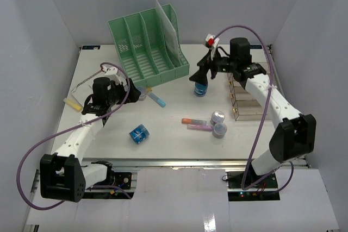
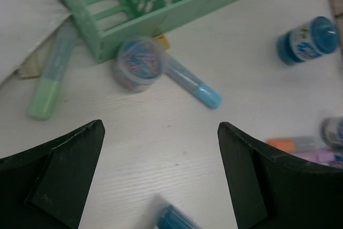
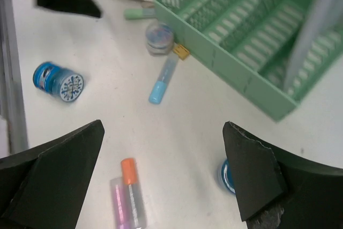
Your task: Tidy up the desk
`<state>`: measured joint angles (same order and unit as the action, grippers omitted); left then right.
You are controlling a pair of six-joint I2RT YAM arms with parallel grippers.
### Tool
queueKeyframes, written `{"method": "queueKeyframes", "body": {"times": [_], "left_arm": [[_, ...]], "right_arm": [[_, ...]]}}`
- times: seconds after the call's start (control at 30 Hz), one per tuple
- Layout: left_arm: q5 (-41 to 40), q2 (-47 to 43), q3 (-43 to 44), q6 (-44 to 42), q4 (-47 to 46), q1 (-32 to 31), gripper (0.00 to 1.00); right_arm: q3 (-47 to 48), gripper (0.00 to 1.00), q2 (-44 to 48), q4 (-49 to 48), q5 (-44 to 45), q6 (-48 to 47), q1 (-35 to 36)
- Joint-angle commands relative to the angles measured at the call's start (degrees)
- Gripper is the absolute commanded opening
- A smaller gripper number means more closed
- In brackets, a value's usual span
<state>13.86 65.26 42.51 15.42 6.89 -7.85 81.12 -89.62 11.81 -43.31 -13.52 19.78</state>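
The white desk [image 1: 174, 145] carries scattered items. In the top view my right gripper [image 1: 202, 74] hangs open just above an upright blue jar [image 1: 200, 88]. In the right wrist view that gripper [image 3: 163, 135] holds nothing, and the jar [image 3: 226, 175] peeks out beside its right finger. My left gripper [image 1: 132, 88] is open, with nothing between its fingers [image 2: 161, 132], near a paperclip jar [image 2: 140, 64] and a blue marker [image 2: 193, 82]. A second blue jar [image 1: 139, 133] lies on its side at the front. Orange [image 1: 193, 120] and purple [image 1: 199, 127] markers lie mid-desk.
A green file rack [image 1: 149, 44] with papers stands at the back. A clear compartment tray [image 1: 244, 99] sits on the right under my right arm. Two small round jars [image 1: 218, 123] stand beside the markers. A yellow highlighter [image 1: 73, 103] and a green marker [image 2: 51, 81] lie at the left.
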Motion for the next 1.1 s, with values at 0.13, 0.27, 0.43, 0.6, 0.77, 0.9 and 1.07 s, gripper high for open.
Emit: {"method": "queueKeyframes", "body": {"times": [0.13,0.27,0.43,0.6,0.77,0.9,1.07], "left_arm": [[-17.38,5.65,0.63,-22.13,-2.16,3.46,0.97],[-19.35,10.03,-2.24,-34.78,-10.41,3.57,0.97],[-17.70,19.61,-1.38,-39.38,-11.72,6.84,0.88],[-18.84,24.57,-1.62,-41.05,-13.16,7.59,0.85],[-19.82,23.03,-1.59,-42.66,-14.06,7.64,0.82],[-20.42,23.51,-1.77,-43.79,-14.89,7.67,0.80],[-24.80,28.14,0.92,-45.77,-14.45,7.67,0.80]], "right_arm": [[-31.11,0.98,24.12,-1.88,-23.74,-31.57,0.08],[-36.48,0.98,27.25,-3.56,-26.73,-32.10,-1.06],[-38.05,0.98,29.48,-3.99,-24.84,-32.53,-1.50],[-38.74,0.98,30.82,-3.99,-24.28,-32.97,-1.85],[-38.56,0.98,29.91,-3.22,-24.34,-33.68,-1.85],[-38.49,0.98,29.15,-2.76,-24.35,-34.12,-1.76],[-38.49,0.98,29.15,-2.76,-24.11,-34.20,-1.85]]}}
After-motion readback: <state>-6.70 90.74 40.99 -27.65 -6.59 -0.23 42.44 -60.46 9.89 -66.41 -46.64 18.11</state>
